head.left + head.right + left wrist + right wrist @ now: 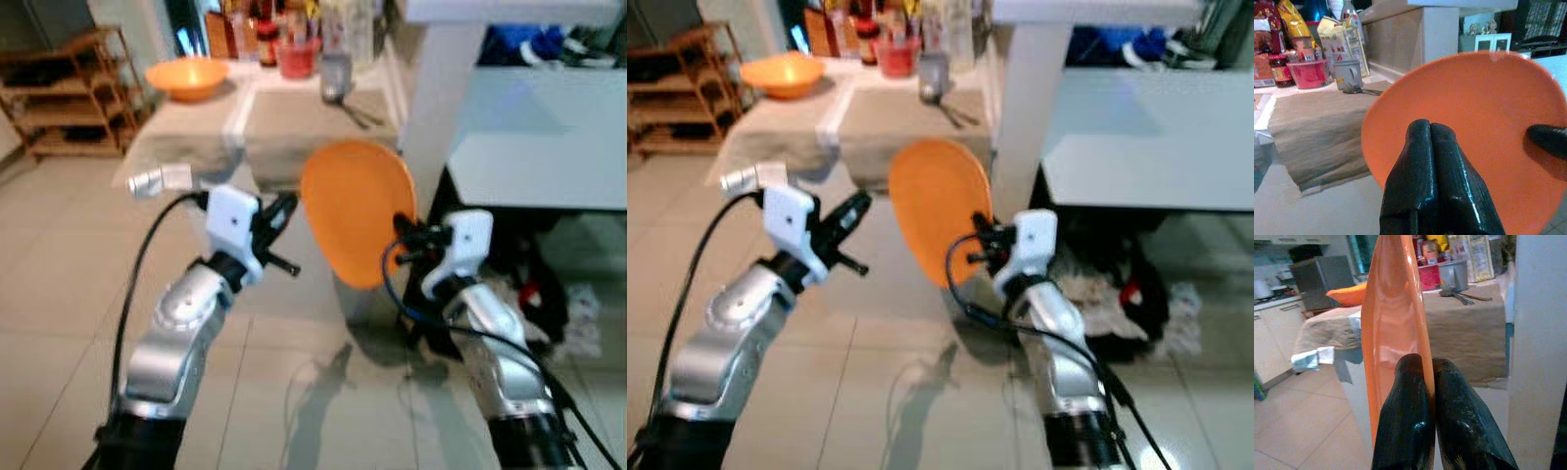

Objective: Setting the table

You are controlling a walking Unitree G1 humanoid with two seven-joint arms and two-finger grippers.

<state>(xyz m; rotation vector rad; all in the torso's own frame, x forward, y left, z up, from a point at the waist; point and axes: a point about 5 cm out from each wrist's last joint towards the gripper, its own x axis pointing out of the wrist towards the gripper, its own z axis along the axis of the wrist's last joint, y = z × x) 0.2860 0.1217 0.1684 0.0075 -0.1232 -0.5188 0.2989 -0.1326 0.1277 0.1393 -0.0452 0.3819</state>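
In the left eye view, the right gripper (404,238) holds one orange plate (358,211) by its edge, upright on its side, in the air in front of the table (294,127). The left gripper (279,217) is raised just beside the plate and holds nothing. On the table stand one orange bowl (187,76), one red container (296,59) and one grey cup (335,76).

The right eye view shows the same scene, with one wooden shelf (671,88) on the left and tiled floor (882,392) below.

In the left wrist view, the two black fingers (1432,181) are pressed together, with the plate face behind them.

In the right wrist view, two fingers (1410,416) pinch the plate rim between them. One fork (1457,294) lies on the brown cloth (1464,323).
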